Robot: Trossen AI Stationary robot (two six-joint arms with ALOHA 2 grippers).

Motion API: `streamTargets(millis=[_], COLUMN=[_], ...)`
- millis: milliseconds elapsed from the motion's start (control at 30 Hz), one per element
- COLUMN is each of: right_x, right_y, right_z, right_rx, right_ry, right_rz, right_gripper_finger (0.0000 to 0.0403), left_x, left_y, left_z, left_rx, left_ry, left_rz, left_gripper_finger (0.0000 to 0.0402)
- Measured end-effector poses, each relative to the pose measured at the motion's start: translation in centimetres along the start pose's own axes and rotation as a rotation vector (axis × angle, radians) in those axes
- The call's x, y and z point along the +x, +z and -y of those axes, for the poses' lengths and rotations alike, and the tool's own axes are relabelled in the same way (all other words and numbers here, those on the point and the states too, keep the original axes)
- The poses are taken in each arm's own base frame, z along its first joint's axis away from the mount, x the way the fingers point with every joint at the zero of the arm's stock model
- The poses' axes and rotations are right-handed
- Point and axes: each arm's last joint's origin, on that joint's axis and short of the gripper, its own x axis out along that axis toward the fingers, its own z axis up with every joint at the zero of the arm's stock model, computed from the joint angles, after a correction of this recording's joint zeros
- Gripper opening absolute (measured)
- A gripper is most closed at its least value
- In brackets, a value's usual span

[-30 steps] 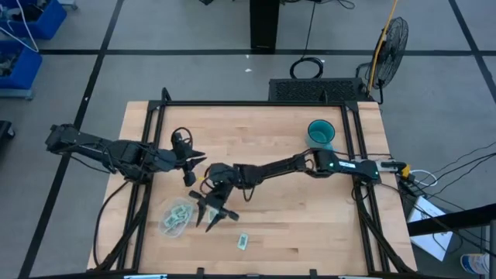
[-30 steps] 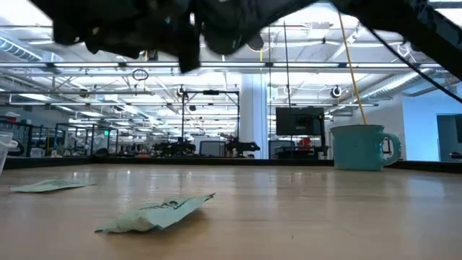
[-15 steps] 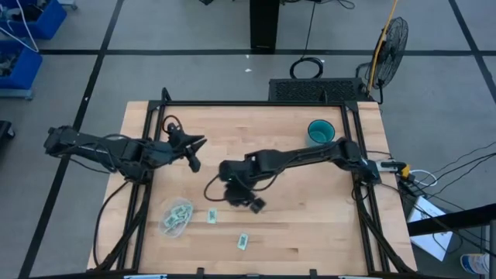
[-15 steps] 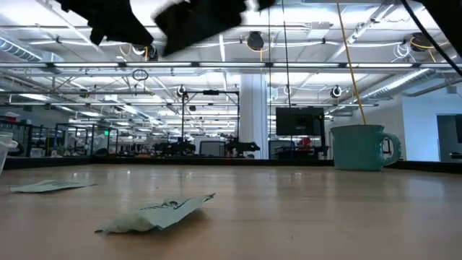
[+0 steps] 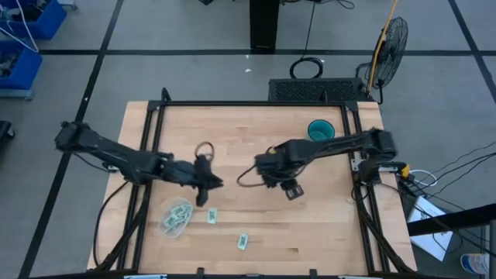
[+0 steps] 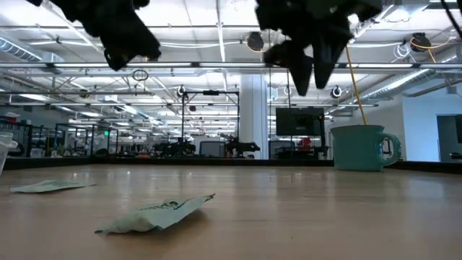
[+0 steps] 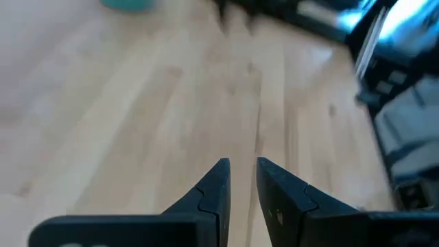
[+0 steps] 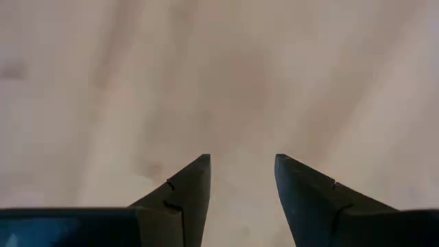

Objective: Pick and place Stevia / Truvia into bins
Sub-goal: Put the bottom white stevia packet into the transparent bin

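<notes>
Pale-green sachets (image 5: 211,216) lie flat on the worktop (image 5: 256,225) just below the left gripper (image 5: 204,195), its fingers slightly apart, empty. Right gripper (image 5: 292,190), apart, hangs well away. Only the high view shows the whole clear tub (image 5: 175,218).

Left tool (image 5: 206,188) above sachets (image 5: 211,216) beside clear tub (image 5: 175,218)

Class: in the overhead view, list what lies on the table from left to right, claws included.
clear tub → left claw → sachet near the tub → second sachet → right claw → teal cup
</notes>
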Motion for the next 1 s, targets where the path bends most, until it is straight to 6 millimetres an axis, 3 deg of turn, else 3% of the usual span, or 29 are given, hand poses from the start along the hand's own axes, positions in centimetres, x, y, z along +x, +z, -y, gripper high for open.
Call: streamTargets(millis=[233, 400, 600, 833, 1000], right_x=[2.3, 4.3, 4.1, 2.9, 2.9], right_y=[-6.4, -9.0, -9.9, -10.4, -10.5], right_z=[-1.0, -1.7, -1.9, -2.2, -2.3], right_rx=[0.233, 0.238, 0.167, 0.124, 0.126], right_ry=[-0.167, -0.206, -0.276, -0.301, -0.301], right_rz=[0.156, 0.355, 0.594, 0.635, 0.636], right_gripper_finger=[0.0155, 0.0155, 0.0155, 0.0155, 0.0155], left_x=[4.7, 7.3, 8.6, 9.3, 10.5], left_y=[-2.6, -3.3, -3.1, -3.2, -4.5], left_z=[0.7, 1.0, 1.5, 1.7, 2.1], left_rx=[-0.010, -0.024, -0.034, 0.083, 0.059], left_ry=[0.033, -0.022, -0.178, -0.165, -0.172], left_rz=[-0.118, -0.111, -0.077, -0.023, -0.047], left_gripper_finger=[0.0076, 0.0076, 0.0076, 0.0083, 0.0119])
